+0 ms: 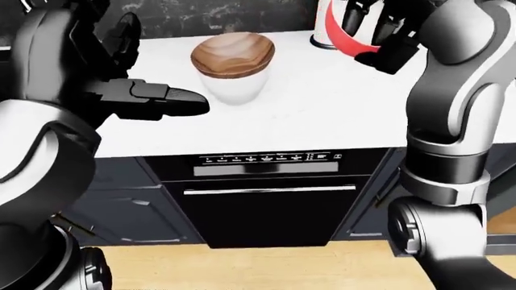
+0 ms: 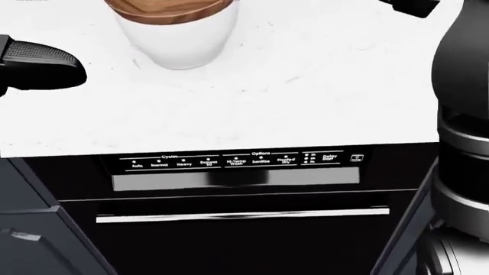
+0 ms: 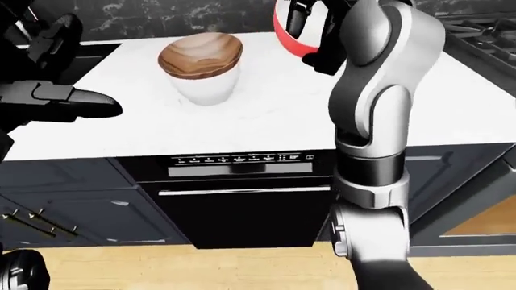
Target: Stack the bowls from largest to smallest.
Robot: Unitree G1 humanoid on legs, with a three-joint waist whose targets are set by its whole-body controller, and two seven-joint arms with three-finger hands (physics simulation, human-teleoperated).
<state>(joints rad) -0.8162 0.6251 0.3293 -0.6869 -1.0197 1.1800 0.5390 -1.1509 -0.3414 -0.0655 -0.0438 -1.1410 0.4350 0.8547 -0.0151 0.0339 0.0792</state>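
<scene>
The eye views show the right robot hand (image 1: 379, 33) gripping a tilted red bowl (image 1: 343, 36) above the white bench (image 1: 322, 109); the head view crops it. The left robot hand (image 1: 153, 99), fingers open, hovers beside the wood-lined white bowl (image 1: 234, 66) standing on the bench, above a dishwasher (image 1: 270, 199).

We see a bowl (image 1: 233, 66) with a smooth matt white outside and a wood-grain inside on a speckled white stone-like worktop (image 1: 322, 115); the dishwasher (image 1: 270, 202) beneath is glossy black with a metallic handle.
</scene>
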